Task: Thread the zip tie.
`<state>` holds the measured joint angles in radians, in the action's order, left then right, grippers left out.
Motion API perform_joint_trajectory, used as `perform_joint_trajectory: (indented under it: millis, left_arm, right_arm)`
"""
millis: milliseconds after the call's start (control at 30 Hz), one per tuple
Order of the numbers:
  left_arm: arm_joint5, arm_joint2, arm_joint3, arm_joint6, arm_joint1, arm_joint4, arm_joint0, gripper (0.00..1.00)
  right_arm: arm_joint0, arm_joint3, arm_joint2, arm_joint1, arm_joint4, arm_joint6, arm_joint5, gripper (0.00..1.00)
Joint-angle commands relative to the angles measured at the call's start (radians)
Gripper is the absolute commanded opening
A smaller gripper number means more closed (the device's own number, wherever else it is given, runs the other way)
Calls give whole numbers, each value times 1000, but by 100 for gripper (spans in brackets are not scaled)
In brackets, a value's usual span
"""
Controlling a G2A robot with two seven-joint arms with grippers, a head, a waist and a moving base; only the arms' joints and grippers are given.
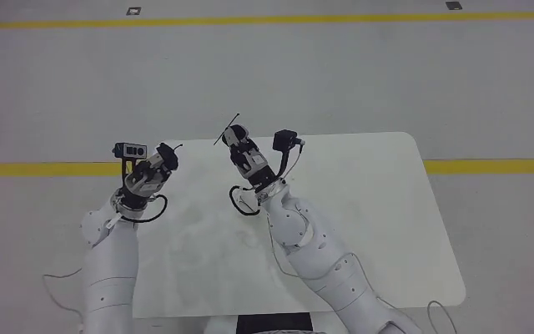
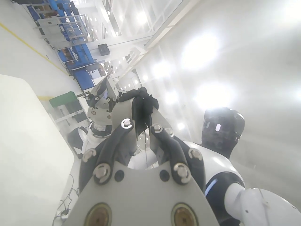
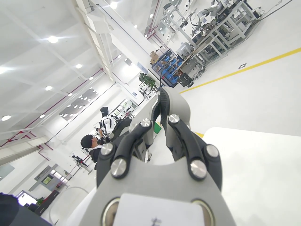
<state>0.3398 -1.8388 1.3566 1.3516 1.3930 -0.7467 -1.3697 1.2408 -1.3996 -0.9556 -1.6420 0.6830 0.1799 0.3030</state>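
Zip tie [image 1: 226,130] x1 pinched in R end effector [image 3: 160,94]; L end effector [image 2: 141,103] clenched, contents unclear.

Robotics lab in a large industrial hall: a pale, glossy floor [image 1: 334,75] marked with yellow lines [image 1: 250,20] stretches around a white table [image 1: 375,209]. Rows of round ceiling lights [image 3: 53,39] and red pipes [image 3: 70,94] run beneath a high white roof. Farther off stand racks of blue storage bins [image 3: 168,65], metal-framed workbenches [image 3: 225,31] carrying robot arms [image 3: 215,3] and cabling, and another white humanoid robot [image 3: 107,121]. A potted plant [image 3: 147,79] stands near the racks.
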Motion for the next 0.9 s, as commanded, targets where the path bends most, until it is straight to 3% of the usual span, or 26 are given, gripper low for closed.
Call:
perform_joint_trajectory:
  millis: [0, 267, 733, 867]
  left_arm:
    - [0, -3, 14, -2, -2, 16, -2, 0]
    - [0, -16, 1, 16, 15, 58, 13, 0]
    - [0, -51, -32, 38, 75, 93, 52, 0]
    - [0, -51, -32, 38, 75, 93, 52, 0]
  right_arm:
    - [3, -11, -1, 1, 8, 3, -6, 0]
    - [-3, -22, 17, -1, 74, 83, 17, 0]
    - [-30, -19, 73, -12, 143, 123, 36, 0]
    - [-34, -17, 75, -12, 149, 123, 37, 0]
